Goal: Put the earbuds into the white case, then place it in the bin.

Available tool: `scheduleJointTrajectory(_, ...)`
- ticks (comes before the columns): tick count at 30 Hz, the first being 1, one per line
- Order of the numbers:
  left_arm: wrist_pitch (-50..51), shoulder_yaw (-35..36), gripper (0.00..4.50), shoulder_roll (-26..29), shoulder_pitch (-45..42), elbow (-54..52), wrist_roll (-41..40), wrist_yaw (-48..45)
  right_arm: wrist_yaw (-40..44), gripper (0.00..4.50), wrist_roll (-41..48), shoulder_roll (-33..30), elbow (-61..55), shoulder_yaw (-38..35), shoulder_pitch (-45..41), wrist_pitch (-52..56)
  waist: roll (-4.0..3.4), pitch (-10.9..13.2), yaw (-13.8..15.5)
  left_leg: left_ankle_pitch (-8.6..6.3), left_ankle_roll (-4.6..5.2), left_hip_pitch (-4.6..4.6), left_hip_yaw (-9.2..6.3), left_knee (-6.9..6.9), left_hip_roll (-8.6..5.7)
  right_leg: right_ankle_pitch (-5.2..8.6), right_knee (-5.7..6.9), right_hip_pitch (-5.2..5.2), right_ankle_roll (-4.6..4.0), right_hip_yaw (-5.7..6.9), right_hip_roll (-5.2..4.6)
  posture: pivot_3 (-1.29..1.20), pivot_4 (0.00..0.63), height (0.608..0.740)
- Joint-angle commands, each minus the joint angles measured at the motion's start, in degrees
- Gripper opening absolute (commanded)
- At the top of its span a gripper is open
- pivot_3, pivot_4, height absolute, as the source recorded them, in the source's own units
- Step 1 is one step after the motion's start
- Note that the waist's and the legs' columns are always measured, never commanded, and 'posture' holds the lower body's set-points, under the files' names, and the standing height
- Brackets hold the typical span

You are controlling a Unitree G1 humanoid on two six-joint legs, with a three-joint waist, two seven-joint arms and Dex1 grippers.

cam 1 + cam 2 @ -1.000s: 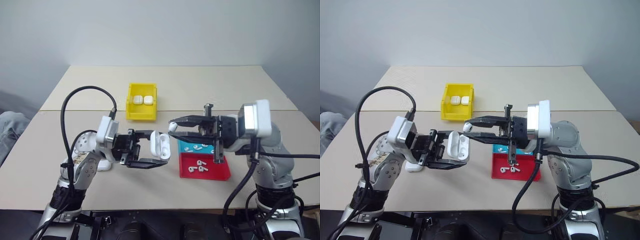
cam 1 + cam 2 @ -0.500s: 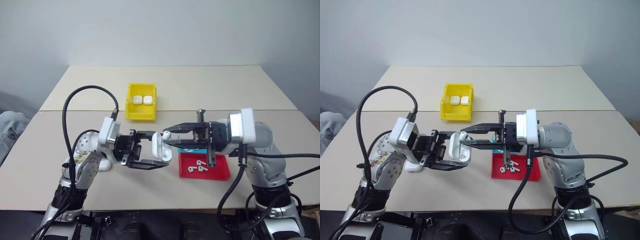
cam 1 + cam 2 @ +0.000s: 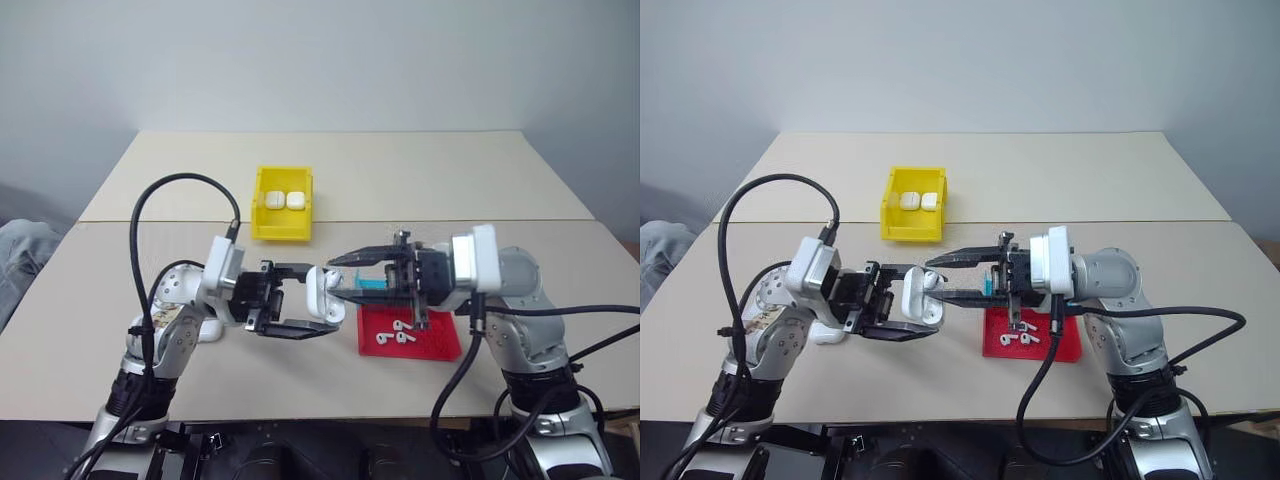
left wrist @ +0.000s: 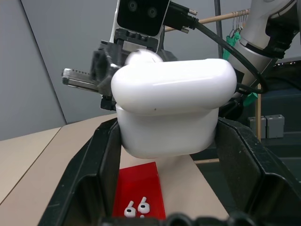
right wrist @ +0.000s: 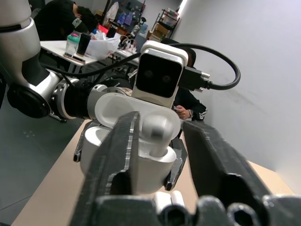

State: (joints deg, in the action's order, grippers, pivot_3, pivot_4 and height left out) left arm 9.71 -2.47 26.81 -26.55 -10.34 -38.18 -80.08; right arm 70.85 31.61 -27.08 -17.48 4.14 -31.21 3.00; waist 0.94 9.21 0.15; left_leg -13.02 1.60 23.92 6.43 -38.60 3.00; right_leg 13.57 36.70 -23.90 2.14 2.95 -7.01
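Observation:
My left gripper (image 3: pixel 318 298) is shut on the white case (image 3: pixel 320 292), holding it in the air with its lid open; its black fingers (image 4: pixel 94 179) flank the case (image 4: pixel 171 108). One of the earbuds (image 5: pixel 160 128) stands in the case's well, head up. My right gripper (image 3: pixel 338 277) points at the case from the right, its jaws open on either side of that earbud, with a gap on one side. More earbuds (image 3: pixel 395 336) lie on the red tray (image 3: pixel 435 345). The yellow bin (image 3: pixel 281 233) stands further back.
Two closed white cases (image 3: pixel 283 200) lie side by side in the bin. A cyan tray (image 3: pixel 372 285) sits behind the red one, partly hidden by my right gripper. Another white case (image 3: pixel 825 335) rests on the table under my left arm.
My right gripper came left to the held case with the earbud, and its jaws have spread. The earbud now stands in the case. The left gripper stayed put.

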Motion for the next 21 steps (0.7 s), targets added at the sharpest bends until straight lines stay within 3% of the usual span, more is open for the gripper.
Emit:
scheduleJointTrajectory(1, -2.0, 0.9, 2.73, -0.2, -0.5, -0.9, -0.1, 0.1, 1.2, 1.86, -1.0, -0.9, -0.1, 1.1, 0.0, -1.1, 0.00, 0.0, 0.0, 0.00, 0.00, 0.00, 0.00, 0.00, 0.00, 0.00, 0.00, 0.00, 0.00, 0.00, 0.00, 0.00, 0.150, 0.740)
scheduleJointTrajectory(7, -4.2, 0.5, 2.73, 0.6, 0.1, 1.0, 3.0, -0.7, 2.4, 1.86, 0.0, -3.0, -0.1, -0.8, -0.3, -1.3, 0.00, 0.0, 0.1, 0.00, 0.00, 0.00, 0.00, 0.00, 0.00, 0.00, -0.01, 0.00, 0.00, 0.00, 0.00, 0.00, 0.150, 0.740)
scheduleJointTrajectory(9, -8.6, 0.2, 2.73, 2.3, 1.1, 3.7, 6.0, -3.8, 3.2, 1.86, 0.1, -6.6, 0.6, -2.7, -1.3, 0.3, 0.00, 0.0, 0.1, 0.00, 0.00, 0.00, 0.00, 0.00, 0.00, 0.00, -0.01, 0.00, 0.00, 0.00, 0.00, 0.00, 0.150, 0.740)
scheduleJointTrajectory(13, -9.8, 0.8, 2.73, 6.2, 5.4, 4.3, 7.1, -5.8, 5.4, 1.86, -6.2, -16.8, 7.7, -1.4, -7.2, 4.7, 0.00, 0.0, -0.3, -0.01, 0.01, 0.00, 0.09, 0.03, 0.00, 0.00, -0.02, -0.08, -0.01, -0.07, 0.00, 0.00, 0.150, 0.740)
scheduleJointTrajectory(16, -12.5, 1.2, 2.73, 7.0, 8.0, 4.3, 8.6, -5.5, 9.3, 1.86, -16.2, -21.7, 18.2, 4.2, -13.6, 0.6, -0.01, 0.0, -0.4, -0.01, 0.01, 0.01, 0.09, 0.08, 0.03, 0.01, -0.01, -0.13, -0.03, -0.05, 0.00, 0.00, 0.150, 0.740)
scheduleJointTrajectory(21, -13.9, 1.5, 2.73, 6.8, 10.6, 3.0, 9.1, -3.1, 13.2, 1.86, -28.8, -21.6, 33.6, 12.9, -22.6, -8.2, 0.00, 0.0, -0.8, -0.01, 0.01, 0.03, 0.13, 0.17, 0.02, 0.02, -0.04, -0.18, -0.03, -0.09, 0.00, 0.00, 0.150, 0.740)
